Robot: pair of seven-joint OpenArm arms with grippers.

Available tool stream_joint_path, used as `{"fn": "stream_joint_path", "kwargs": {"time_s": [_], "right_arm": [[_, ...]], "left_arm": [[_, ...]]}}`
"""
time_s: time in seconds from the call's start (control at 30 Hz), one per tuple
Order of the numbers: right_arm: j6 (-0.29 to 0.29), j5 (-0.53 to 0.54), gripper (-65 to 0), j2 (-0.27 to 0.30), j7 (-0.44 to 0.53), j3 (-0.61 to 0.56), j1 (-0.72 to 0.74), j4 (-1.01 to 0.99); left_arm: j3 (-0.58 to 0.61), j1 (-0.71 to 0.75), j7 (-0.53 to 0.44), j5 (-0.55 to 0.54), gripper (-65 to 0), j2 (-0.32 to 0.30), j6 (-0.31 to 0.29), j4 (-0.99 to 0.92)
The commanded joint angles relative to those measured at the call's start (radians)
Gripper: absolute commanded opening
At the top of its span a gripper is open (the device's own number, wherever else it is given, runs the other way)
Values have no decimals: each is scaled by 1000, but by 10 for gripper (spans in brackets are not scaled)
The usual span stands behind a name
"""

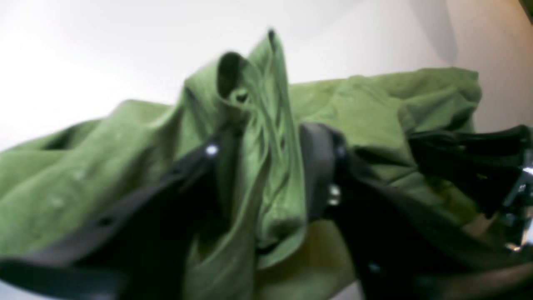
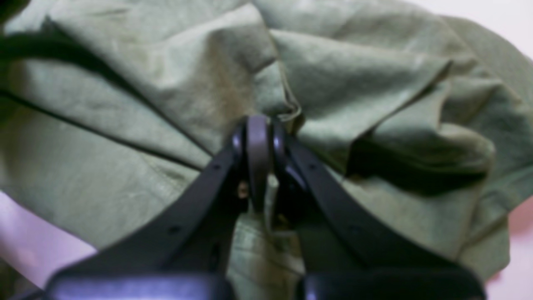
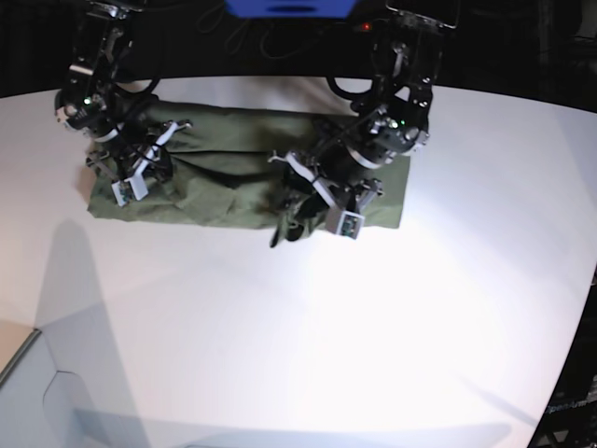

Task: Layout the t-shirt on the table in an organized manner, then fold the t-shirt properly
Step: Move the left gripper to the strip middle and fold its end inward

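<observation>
Right tool [image 2: 258, 125] pinching t-shirt [image 2: 145, 91]

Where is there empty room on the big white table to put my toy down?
The smooth white table is bare in front of the rumpled olive-green cotton t-shirt, and beside its two ends. The far strip is crowded: the shirt lies there with the left gripper and right gripper on it.

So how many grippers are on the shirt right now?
2. The right gripper pinches the olive-green cotton t-shirt at its base-view left end; the left gripper, jaws parted around a fold, sits right of middle.
</observation>
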Motion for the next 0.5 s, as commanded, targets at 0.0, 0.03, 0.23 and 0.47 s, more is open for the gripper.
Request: {"fn": "stream_joint_path", "kwargs": {"time_s": [0.0,0.03,0.23,0.47], "right_arm": [[-1,14,-650,8,15,2,6,17],[-1,14,-650,8,15,2,6,17],[-1,14,-650,10,15,2,11,17],[-1,14,-650,10,15,2,18,20]], "left_arm": [[2,-12,-22,-15,-353,7,-12,25],[2,-11,-22,-15,-340,12,-15,26],[-1,0,-19,-104,-337,18,-18,132],[-116,37,-14,-118,-339,-46,-12,190]]}}
